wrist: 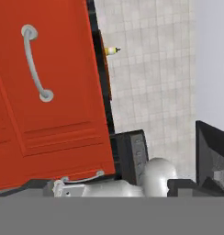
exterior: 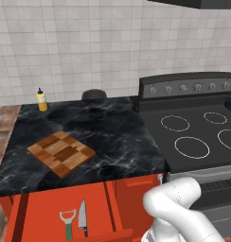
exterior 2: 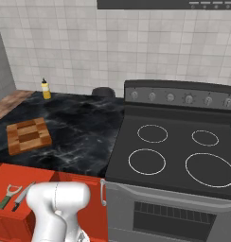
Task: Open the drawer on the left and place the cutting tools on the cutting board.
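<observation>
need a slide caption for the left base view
Open red drawer holding a green peeler and a knife, below a black marble counter with a checkered cutting board.

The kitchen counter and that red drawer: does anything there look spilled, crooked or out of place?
Nothing looks spilled or broken. The drawer stands pulled open with the peeler and the knife lying side by side inside. The cutting board sits bare and turned at an angle to the counter's edge, which is a little askew but harmless.
</observation>
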Available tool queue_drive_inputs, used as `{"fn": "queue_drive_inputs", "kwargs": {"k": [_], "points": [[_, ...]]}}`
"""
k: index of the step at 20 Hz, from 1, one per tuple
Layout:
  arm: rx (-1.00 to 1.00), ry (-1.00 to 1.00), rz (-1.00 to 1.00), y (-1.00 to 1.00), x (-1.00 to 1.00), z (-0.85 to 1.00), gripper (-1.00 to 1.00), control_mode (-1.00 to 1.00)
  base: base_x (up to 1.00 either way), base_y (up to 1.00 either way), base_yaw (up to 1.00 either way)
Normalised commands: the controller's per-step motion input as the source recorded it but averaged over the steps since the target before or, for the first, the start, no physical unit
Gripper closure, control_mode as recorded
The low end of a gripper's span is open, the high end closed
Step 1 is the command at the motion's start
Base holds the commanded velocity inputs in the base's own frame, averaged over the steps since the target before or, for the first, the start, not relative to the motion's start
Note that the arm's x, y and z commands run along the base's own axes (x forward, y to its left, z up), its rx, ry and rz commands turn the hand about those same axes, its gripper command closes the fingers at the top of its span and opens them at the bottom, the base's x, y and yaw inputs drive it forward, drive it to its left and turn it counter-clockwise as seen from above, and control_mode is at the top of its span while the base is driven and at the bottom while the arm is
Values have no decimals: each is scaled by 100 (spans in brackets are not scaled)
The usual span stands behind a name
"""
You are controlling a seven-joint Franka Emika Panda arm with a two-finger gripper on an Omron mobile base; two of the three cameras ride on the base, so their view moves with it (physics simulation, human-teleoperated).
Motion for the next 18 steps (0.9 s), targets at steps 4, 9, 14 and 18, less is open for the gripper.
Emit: {"fn": "queue_drive_inputs", "kwargs": {"k": [4, 9, 14, 18], "points": [[10, 29, -13, -46, 23, 100, -100, -100, 0, 0, 0], [10, 30, -7, -45, 60, 100, -100, -100, 0, 0, 0], [9, 34, -2, -42, 79, 100, -100, -100, 0, 0, 0], [13, 36, 0, -49, 78, 100, -100, -100, 0, 0, 0]]}}
